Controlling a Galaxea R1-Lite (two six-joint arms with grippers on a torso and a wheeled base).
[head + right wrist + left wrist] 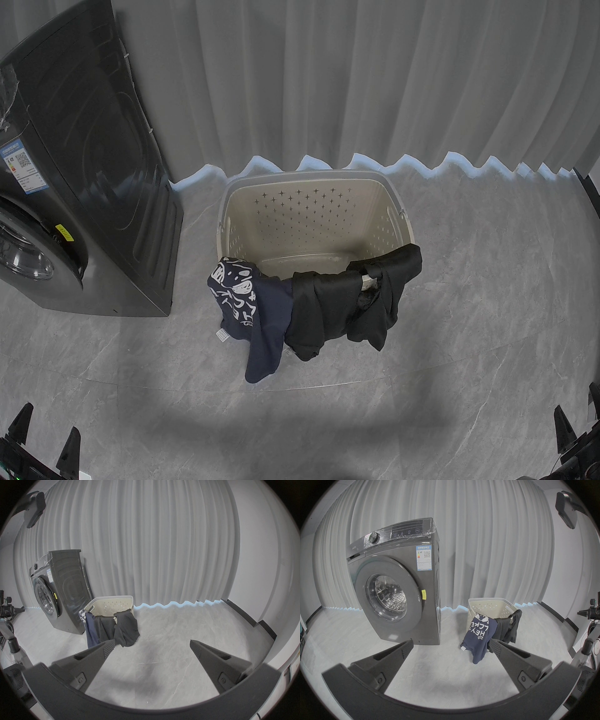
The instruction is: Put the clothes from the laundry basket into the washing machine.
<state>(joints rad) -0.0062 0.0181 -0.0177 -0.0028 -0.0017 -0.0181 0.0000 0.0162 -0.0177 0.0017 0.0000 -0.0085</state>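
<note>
- Navy shirt [253, 312] and black garment [350, 300] drape over the near rim of the laundry basket [312, 177], probably handy to pinch.
- The washing machine [94, 156] stands left of the basket.
- Left pincer [450, 642] and right pincer [151, 642] hover short of the basket, fingers apart, empty.

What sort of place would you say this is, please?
Probably a laundry corner set up in a test room: a washing machine stands on bare grey floor, a laundry basket with clothes draped over its rim sits beside it, and a curtain hangs behind.
</note>
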